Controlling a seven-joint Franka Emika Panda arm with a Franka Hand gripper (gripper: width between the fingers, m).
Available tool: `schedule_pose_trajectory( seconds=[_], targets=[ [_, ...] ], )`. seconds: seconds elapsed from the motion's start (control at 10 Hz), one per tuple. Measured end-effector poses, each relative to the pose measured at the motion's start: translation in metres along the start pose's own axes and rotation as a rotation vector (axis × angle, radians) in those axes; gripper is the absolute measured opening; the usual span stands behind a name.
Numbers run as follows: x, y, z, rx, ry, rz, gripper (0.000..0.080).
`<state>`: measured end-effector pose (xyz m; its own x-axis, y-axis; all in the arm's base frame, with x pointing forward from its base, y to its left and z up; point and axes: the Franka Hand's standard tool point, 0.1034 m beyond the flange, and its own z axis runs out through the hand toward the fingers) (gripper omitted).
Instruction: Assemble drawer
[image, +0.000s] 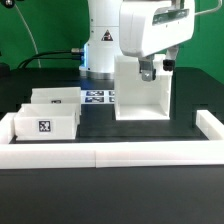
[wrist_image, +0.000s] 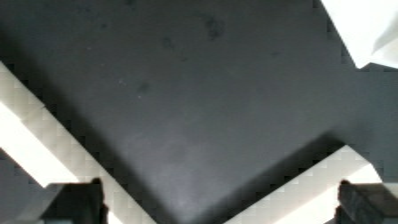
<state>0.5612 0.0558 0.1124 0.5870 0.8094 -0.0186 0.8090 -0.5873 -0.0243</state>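
The drawer's tall white case (image: 140, 92) stands upright on the black table at the exterior view's right. Two white trays lie at the left, the front one (image: 45, 122) showing a square tag and the other (image: 55, 97) behind it. My gripper (image: 151, 70) hangs at the case's upper front, level with its top. In the wrist view my gripper (wrist_image: 217, 208) is open and empty, with one fingertip (wrist_image: 71, 205) at each side over black table. A white corner (wrist_image: 377, 30) shows at the frame's edge; I cannot tell which part it is.
The marker board (image: 97, 97) lies flat between the trays and the case. The low white wall (image: 110, 152) edges the table's front and sides. In the wrist view a white band (wrist_image: 54, 130) makes a corner between my fingers.
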Motion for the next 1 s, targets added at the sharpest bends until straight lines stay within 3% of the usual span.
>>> schedule_pose_trajectory(
  seconds=[0.6, 0.8, 1.0],
  targets=[
    [-0.002, -0.001, 0.000, 0.001, 0.002, 0.006, 0.0650],
    [-0.025, -0.020, -0.005, 0.001, 0.011, 0.139, 0.0650],
    [-0.036, -0.047, -0.015, -0.006, 0.002, 0.274, 0.0650]
  ],
)
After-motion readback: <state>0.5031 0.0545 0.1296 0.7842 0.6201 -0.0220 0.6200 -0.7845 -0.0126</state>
